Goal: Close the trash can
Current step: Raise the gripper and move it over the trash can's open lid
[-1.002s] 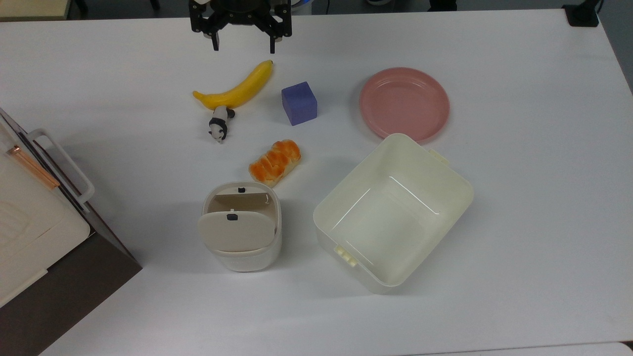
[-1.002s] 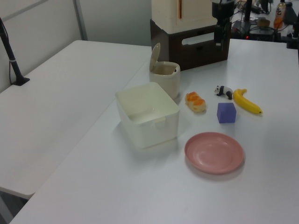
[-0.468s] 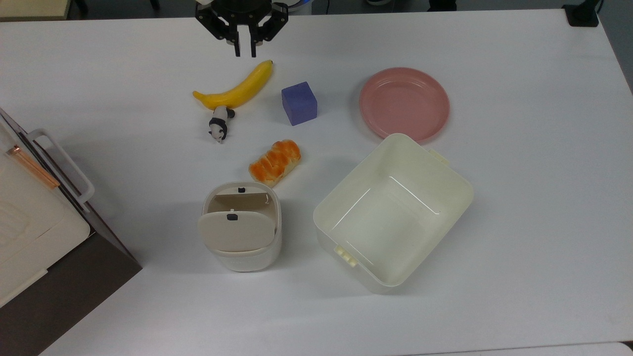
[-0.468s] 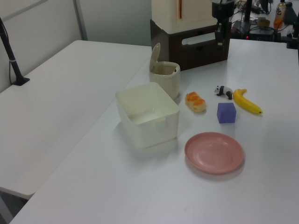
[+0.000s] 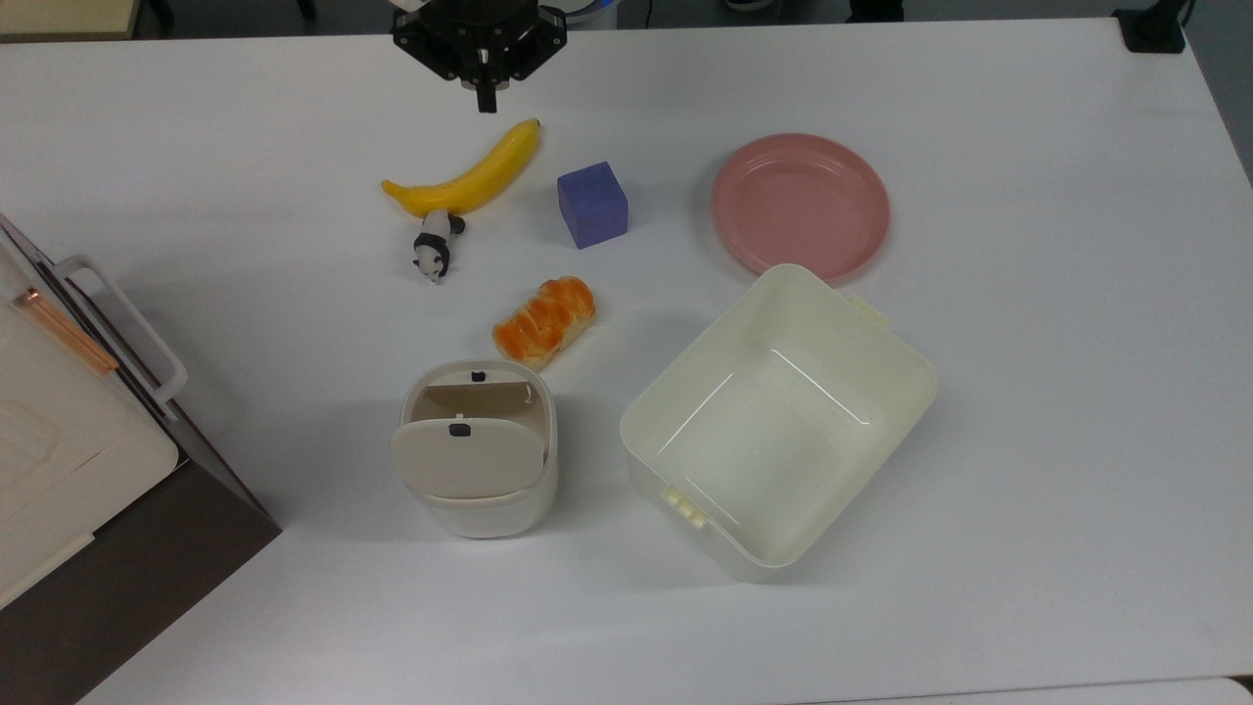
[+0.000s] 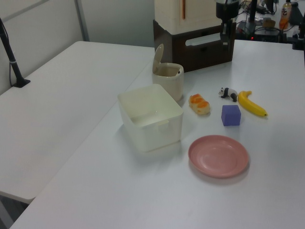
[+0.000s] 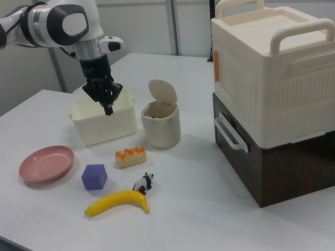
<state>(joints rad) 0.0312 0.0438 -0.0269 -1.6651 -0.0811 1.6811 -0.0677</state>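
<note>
While the gripper (image 5: pixel 487 101) hangs at the top view's upper centre with its fingers pressed together on nothing, the trash can (image 5: pixel 480 448) stands well below it at lower centre-left, its beige lid (image 5: pixel 468 457) raised, hinge on the far side from the gripper.

We find no text, label, brand, number or sign that can be read on anything here.
</note>
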